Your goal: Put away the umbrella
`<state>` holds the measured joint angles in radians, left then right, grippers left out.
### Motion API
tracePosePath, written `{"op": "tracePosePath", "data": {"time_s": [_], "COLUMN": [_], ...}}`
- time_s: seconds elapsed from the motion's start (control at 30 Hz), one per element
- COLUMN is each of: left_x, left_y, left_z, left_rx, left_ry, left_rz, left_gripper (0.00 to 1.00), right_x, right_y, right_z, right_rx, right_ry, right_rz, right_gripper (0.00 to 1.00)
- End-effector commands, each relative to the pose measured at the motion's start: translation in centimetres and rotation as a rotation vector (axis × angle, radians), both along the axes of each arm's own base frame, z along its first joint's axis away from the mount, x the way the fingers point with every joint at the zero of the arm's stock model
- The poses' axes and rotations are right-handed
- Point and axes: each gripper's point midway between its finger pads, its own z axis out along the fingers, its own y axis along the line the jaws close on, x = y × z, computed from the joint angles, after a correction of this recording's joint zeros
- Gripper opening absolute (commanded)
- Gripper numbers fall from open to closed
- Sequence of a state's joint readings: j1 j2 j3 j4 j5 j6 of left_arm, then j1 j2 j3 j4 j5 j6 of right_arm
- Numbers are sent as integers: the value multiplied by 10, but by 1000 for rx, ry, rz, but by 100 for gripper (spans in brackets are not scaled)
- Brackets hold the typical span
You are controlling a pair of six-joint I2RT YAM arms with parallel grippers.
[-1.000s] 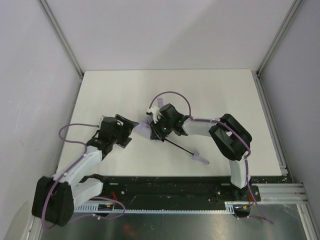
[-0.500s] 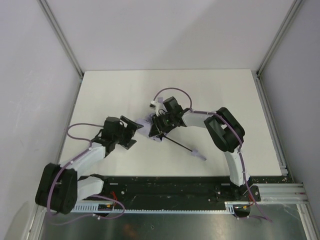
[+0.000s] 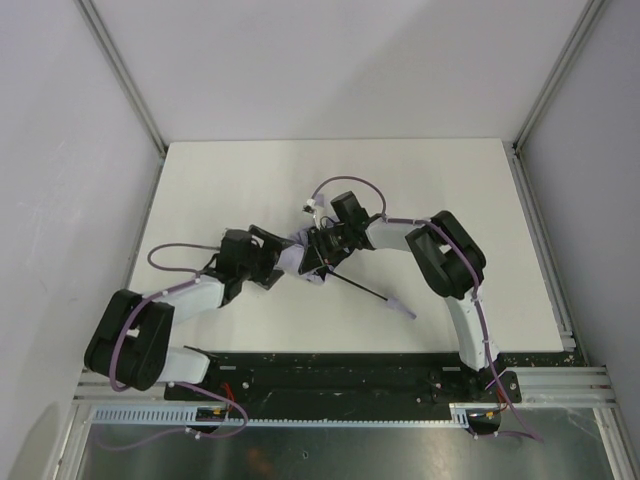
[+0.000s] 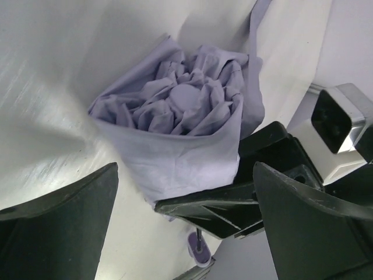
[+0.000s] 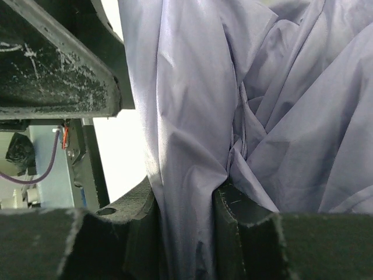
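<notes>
Centrally on the white table point(image 3: 450, 200), the umbrella point(image 3: 291, 256) lying with its bunched lavender canopy toward the left arm, black shaft and handle trailing right, right gripper point(image 5: 186, 221) clenched on canopy fabric, left gripper point(image 4: 186, 175) spread wide, facing the crumpled end, gripping nothing

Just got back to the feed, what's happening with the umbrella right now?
The right gripper is shut on the bunched fabric of the umbrella, mid-table. The umbrella's black shaft and small handle lie on the table, pointing toward the near right. The left gripper is wide open, facing the crumpled end of the fabric and holding nothing. The umbrella is not yet put away.
</notes>
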<state>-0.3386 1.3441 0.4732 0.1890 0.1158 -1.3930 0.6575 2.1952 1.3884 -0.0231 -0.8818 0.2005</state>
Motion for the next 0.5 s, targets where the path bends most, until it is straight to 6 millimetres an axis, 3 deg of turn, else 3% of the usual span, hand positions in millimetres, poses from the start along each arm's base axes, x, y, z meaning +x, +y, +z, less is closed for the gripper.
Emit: {"op": "tracePosePath", "data": {"time_s": [0.0,0.33,0.47], "left_x": [16,-11,-9], "left_y": [1,-8,-11], "left_z": [2,-47,-61], "left_rx": [3,-5,14], "left_ry": [-46,118,158], "left_rz": [59,94,92], "left_gripper": [99,93,84], "right_x": [-56,-45,-46], "right_y": [-46,-40,-37], "right_z": [-90,-78,-73], "right_rx": [-282,-228,-210], "right_ry": [306,317,318], "right_rz": [-31,-39,-27], "right_gripper": [0,0,0]}}
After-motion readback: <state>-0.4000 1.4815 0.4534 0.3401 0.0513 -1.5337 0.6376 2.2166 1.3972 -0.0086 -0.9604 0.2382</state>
